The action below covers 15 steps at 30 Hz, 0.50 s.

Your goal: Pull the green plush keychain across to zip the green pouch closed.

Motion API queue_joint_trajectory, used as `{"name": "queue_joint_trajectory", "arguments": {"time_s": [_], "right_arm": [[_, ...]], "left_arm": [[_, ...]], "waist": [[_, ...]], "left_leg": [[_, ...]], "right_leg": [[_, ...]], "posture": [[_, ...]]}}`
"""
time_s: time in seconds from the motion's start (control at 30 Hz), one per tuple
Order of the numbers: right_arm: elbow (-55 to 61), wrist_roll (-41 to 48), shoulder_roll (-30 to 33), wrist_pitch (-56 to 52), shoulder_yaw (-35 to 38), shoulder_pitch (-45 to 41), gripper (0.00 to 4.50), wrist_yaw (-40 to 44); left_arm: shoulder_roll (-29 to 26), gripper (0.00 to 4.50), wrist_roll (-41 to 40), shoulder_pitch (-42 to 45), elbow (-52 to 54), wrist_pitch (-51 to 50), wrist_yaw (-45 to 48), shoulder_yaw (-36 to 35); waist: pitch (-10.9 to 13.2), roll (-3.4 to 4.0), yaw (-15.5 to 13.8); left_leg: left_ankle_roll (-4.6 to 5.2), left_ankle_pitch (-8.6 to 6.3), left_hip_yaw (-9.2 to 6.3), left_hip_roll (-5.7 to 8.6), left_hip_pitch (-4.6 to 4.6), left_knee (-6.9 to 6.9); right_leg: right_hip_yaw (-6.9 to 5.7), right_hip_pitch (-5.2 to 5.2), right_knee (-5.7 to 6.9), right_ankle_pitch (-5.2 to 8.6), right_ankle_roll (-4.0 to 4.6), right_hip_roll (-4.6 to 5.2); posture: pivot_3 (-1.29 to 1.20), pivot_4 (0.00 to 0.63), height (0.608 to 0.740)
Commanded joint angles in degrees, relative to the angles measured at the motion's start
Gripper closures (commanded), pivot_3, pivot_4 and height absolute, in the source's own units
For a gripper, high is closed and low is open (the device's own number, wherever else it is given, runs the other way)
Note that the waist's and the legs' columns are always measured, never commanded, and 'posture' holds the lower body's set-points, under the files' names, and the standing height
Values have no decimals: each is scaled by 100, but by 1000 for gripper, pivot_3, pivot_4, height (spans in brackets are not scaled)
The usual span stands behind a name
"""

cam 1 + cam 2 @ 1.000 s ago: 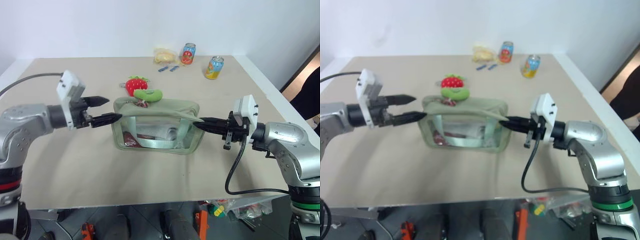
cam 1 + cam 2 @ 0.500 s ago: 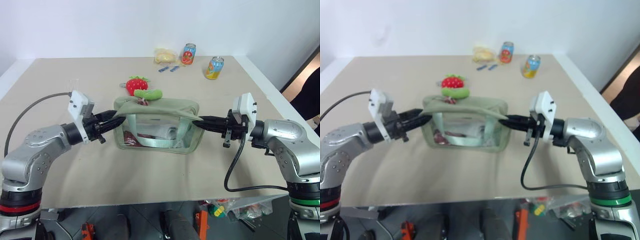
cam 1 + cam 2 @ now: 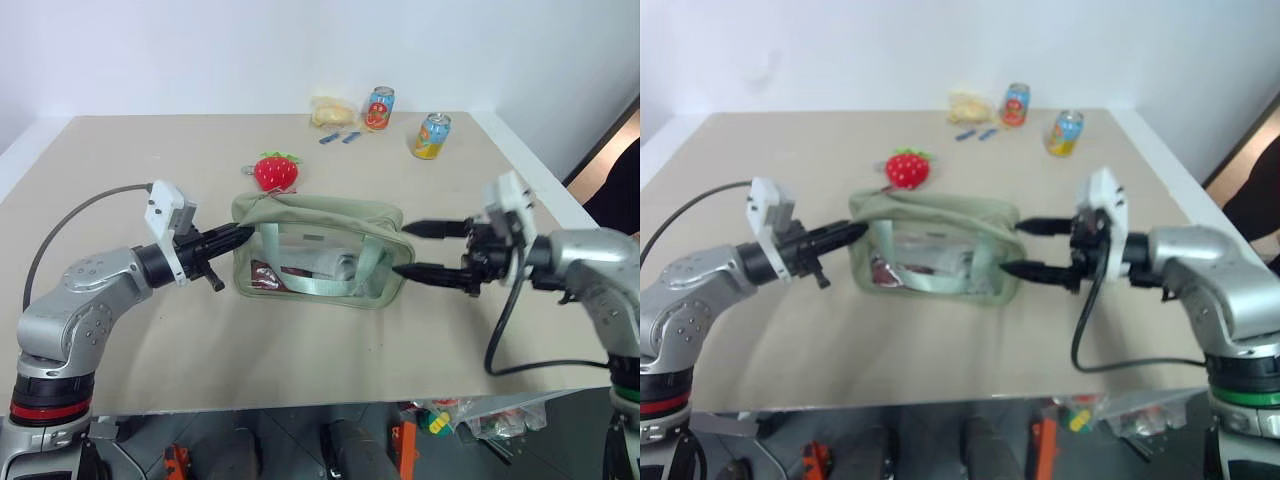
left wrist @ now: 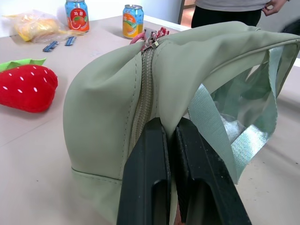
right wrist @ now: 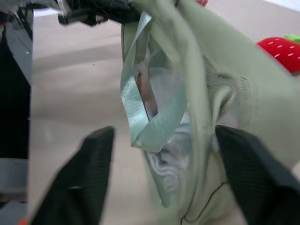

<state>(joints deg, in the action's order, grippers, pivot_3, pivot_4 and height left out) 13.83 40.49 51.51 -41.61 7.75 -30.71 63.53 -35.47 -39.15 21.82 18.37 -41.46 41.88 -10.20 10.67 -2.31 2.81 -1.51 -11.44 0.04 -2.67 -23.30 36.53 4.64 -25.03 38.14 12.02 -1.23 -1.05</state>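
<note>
Green pouch [image 3: 318,250] mid-table, zipper [image 4: 143,89] running along its top. Left gripper [image 3: 240,233] pinching pouch's left end; right gripper [image 3: 408,248] spread wide at right end. Strawberry plush [image 3: 278,171] just beyond; cans [image 3: 431,135] far right.

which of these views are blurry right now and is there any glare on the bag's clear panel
Right wrist view: soft all over, the right tool's black fingers smeared, the large pale sage-green zip pouch hazy. Left wrist view: sharp on the pouch's zipper, background cans softer. Left eye view: crisp; pale reflections on the pouch's clear plastic panel partly veil what is inside.
</note>
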Motion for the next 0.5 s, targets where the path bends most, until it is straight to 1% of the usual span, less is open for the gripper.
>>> {"name": "queue_joint_trajectory", "arguments": {"time_s": [0.03,0.17,0.3,0.37,0.4,0.5], "right_arm": [[-483,-19,42,89,257,-914,19,-194],[-1981,-1234,-496,1216,-404,-2212,19,-611],[-3442,-2231,-1270,2467,-1091,-2984,19,-636],[-4159,-2564,-1715,3056,-1310,-3309,19,-603],[-4415,-2646,-1870,3234,-1348,-3428,19,-579],[-5072,-2831,-2261,3727,-1476,-3706,19,-317]], "left_arm": [[-83,4500,-250,-132,231,-140,124,-57],[-173,4500,-480,-287,363,-308,169,-107],[-247,4500,-631,-376,450,-406,183,-151],[-260,4500,-653,-416,495,-415,179,-129],[-261,4500,-656,-430,510,-416,174,-121],[-250,4500,-668,-446,552,-413,131,-93]], "waist": [[0,0,11],[0,0,28],[-2,-2,39],[-1,-2,40],[-1,-1,39],[0,1,-8]], "left_leg": [[0,0,1,-1,2,2],[1,1,2,-1,8,5],[1,1,6,-1,7,2],[1,1,6,-1,2,-2],[1,0,4,0,-4,-6],[2,-1,2,1,-19,-12]], "right_leg": [[1,-1,0,0,0,-1],[0,1,0,-1,0,-1],[3,3,-2,-1,0,0],[5,-1,-2,-3,-4,0],[5,-4,-2,-10,-17,0],[2,-15,-3,-7,-20,2]], "posture": [[0,150,740],[0,150,740],[0,150,740],[0,150,740],[0,150,740],[0,150,740]]}}
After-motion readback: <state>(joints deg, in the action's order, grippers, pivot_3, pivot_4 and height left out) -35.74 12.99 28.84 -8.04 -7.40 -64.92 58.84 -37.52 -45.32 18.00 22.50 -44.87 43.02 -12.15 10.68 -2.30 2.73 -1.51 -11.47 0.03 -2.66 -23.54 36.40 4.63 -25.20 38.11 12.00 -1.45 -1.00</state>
